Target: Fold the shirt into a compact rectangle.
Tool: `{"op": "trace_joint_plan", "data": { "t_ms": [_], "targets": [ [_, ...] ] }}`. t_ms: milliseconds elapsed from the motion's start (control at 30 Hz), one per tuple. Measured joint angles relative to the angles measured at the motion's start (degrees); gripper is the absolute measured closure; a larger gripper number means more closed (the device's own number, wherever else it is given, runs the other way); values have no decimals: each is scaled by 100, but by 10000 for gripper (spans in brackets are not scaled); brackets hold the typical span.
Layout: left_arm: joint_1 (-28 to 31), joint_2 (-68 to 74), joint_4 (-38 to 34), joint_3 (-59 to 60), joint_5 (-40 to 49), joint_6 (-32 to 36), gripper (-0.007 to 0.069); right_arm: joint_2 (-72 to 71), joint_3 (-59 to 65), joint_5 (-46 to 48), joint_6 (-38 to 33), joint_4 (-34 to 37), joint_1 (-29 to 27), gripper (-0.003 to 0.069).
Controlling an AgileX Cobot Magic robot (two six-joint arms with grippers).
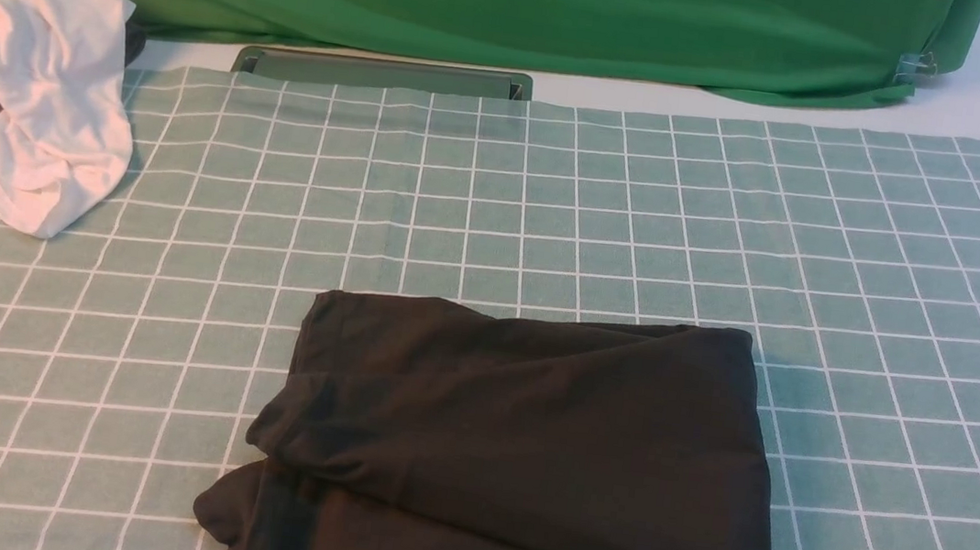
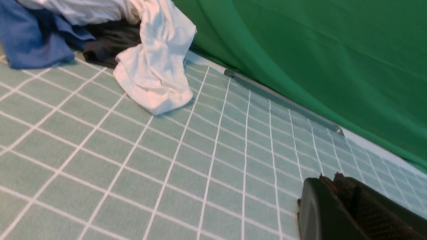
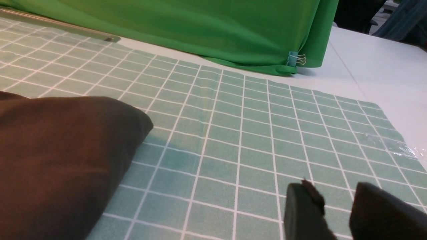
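Two grippers: both clear of the cloth, neither holding anything.
Far left, garment pile: white garment (image 1: 49, 96) heaped at the far-left edge of the checked tablecloth (image 1: 553, 208), with blue cloth (image 2: 30, 40) and a dark scrap (image 2: 110, 43) tucked under it; well apart from the work.
Left gripper (image 2: 337, 186): seen in its wrist view with jaws pressed together, empty, well above bare checked cloth; only a dark sliver of that arm at the front view's left edge.
Centre, the shirt (image 1: 526, 445): folded into a rough rectangle at the near middle of the tablecloth, long axis running left to right; right edge neat, near-left corner spilling out in a loose lobe.
Right gripper (image 3: 333, 203): jaws partly apart, nothing between them, hovering over bare cloth just off the shirt's right edge.
Governing relation: shirt between the two arms; lay to the left of the right gripper, whose view alone showed it, so judged the nearer.
Judgement: fold largely complete; loose left corner judged the remaining defect.
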Motion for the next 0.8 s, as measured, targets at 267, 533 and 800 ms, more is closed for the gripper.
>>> {"op": "trace_joint_plan", "data": {
  "t_ms": [267, 533, 800],
  "targets": [
    [-202, -461, 481, 486, -160, -172, 606, 0, 0, 0, 0, 0, 0, 419],
    [-432, -478, 551, 486, 191, -172, 606, 0, 0, 0, 4, 0, 0, 419],
    [-470, -478, 553, 486, 218, -172, 606, 0, 0, 0, 4, 0, 0, 419]
  ]
}}
